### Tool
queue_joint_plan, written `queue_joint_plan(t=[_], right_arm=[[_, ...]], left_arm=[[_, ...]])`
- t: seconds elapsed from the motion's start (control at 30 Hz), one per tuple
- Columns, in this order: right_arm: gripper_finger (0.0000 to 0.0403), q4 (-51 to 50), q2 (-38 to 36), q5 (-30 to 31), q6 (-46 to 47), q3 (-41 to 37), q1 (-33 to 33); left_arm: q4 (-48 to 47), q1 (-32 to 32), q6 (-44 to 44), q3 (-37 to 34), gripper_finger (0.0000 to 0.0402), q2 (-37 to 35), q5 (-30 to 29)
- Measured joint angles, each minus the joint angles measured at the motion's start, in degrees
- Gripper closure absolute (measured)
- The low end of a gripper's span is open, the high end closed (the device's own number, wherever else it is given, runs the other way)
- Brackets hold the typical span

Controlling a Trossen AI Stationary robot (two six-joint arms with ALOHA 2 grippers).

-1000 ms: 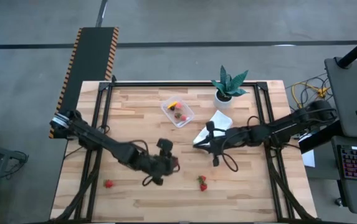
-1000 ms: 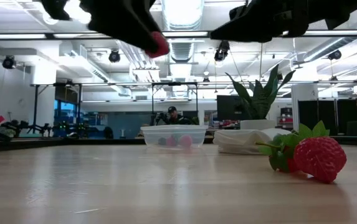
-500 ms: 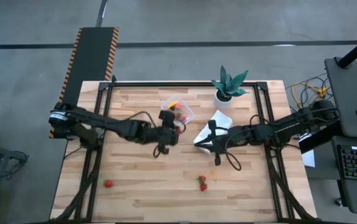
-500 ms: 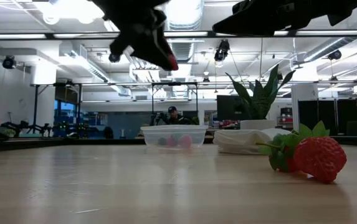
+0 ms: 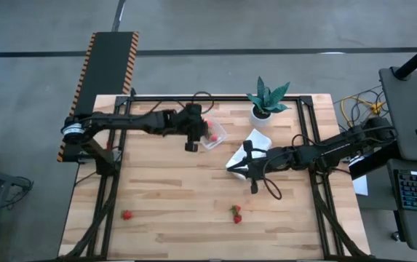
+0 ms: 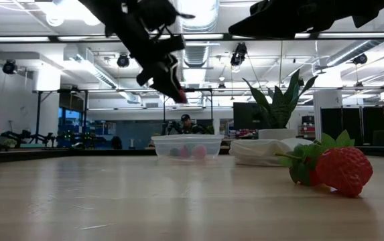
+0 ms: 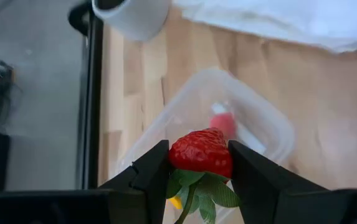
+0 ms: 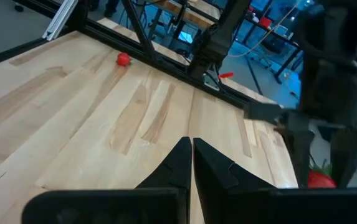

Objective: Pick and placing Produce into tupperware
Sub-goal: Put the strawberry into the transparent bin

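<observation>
My left gripper (image 5: pixel 193 136) hangs at the left rim of the clear tupperware (image 5: pixel 214 134), shut on a red strawberry with a green top (image 7: pixel 200 149). In the low view the gripper (image 6: pixel 168 77) is high above the tub (image 6: pixel 187 147). The tub stands on the table and holds a red piece (image 7: pixel 223 122) and a yellow one (image 7: pixel 176 202). Three more strawberries lie on the wood, one at the near left (image 5: pixel 126 215) and two together near the middle (image 5: pixel 236 213). My right gripper (image 5: pixel 246 169) hovers shut beside the white cloth (image 5: pixel 250 148). My left gripper pinches the strawberry's red body (image 7: pixel 197 163) between its two fingers (image 7: pixel 156 167), one on each side. The fingers come from above, slanting down. The berry is lifted clear over the tub, and its green top (image 7: pixel 197 183) lies back between the fingers.
A potted green plant (image 5: pixel 266 98) stands at the far edge, right of the tub. The folded white cloth lies between the plant and my right gripper. A large strawberry (image 6: pixel 336 169) sits close to the low camera. Bare wood spreads over the table's near half.
My left gripper has carried the strawberry from the table's middle toward the far edge and now hangs at the tupperware. It has stayed shut on the berry. My right arm has kept still.
</observation>
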Motion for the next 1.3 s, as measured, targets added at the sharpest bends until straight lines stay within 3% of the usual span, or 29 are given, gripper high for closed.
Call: queue_joint_plan(t=[0.17, 0.6, 1.3], right_arm=[[0.0394, 0.02, 0.00, 0.08, 0.09, 0.00, 0.00], [0.0394, -1.11, 0.00, 1.51, 0.35, -0.02, 0.00], [0.0394, -1.18, 0.00, 1.53, -0.36, -0.02, -0.02]], left_arm=[[0.40, 4.96, -0.04, 0.00, 0.0271, 3.30, 3.92], [5.93, 8.79, -0.39, 0.00, 0.0271, 13.54, 4.22], [5.95, 8.76, -0.48, 0.02, 0.0271, 13.42, 6.41]])
